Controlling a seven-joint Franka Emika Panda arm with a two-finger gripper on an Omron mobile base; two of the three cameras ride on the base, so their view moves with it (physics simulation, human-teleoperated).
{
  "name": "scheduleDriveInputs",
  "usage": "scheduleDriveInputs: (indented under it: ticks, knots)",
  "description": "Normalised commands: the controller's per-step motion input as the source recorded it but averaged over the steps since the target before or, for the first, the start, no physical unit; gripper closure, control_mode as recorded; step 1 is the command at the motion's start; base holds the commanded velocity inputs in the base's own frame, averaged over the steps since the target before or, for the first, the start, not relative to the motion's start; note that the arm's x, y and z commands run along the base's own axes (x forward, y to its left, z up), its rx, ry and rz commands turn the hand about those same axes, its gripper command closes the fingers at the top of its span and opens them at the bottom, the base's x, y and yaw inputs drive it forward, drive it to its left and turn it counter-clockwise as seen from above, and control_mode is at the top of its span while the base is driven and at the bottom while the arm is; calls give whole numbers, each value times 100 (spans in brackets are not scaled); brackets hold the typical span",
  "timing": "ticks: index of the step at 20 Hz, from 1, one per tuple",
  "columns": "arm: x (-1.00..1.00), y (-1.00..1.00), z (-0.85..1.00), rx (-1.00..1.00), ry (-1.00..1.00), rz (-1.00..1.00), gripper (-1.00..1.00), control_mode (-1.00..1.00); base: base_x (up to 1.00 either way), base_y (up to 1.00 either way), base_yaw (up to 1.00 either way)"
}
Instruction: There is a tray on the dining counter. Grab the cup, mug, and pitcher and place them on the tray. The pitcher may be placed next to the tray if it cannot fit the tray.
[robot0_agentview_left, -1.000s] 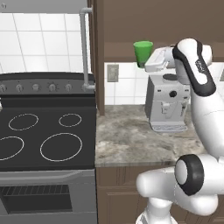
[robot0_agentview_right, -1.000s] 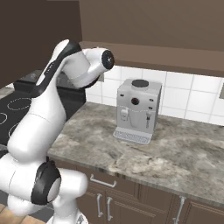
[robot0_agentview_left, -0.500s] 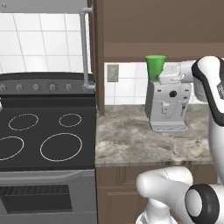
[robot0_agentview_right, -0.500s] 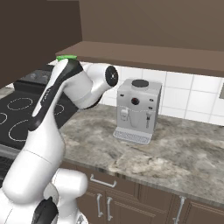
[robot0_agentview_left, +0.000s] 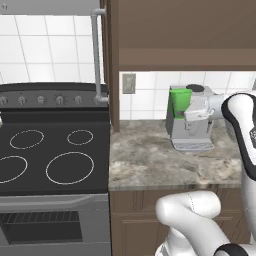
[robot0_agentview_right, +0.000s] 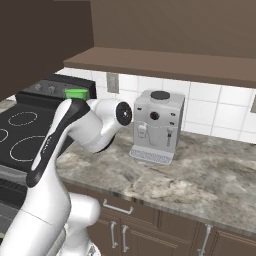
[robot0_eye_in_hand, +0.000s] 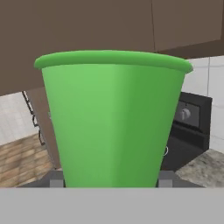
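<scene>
Coffee machine (robot0_agentview_right: 156, 125); black stove (robot0_agentview_left: 47, 155)

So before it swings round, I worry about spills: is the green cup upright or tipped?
Upright: the cup sits rim up and level between the gripper fingers. Whether it holds anything, cannot tell.

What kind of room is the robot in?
A kitchen, though a computer-drawn one. There is a black stove with round burners, a coffee machine on a stone counter, and brown cabinets above. The pincer holds a green cup.
</scene>
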Motion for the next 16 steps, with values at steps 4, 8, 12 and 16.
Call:
scheduleDriveInputs:
  ticks: [4, 8, 12, 16]
  knots:
    - [0, 0, -62, 0, 11, -3, 100, -100, 0, 0, 0]
    - [0, 0, -53, 0, 9, 0, 100, -100, 0, 0, 0]
    - [0, 0, -5, 1, 0, 0, 100, -100, 0, 0, 0]
    - [0, 0, 0, 0, 0, 0, 100, -100, 0, 0, 0]
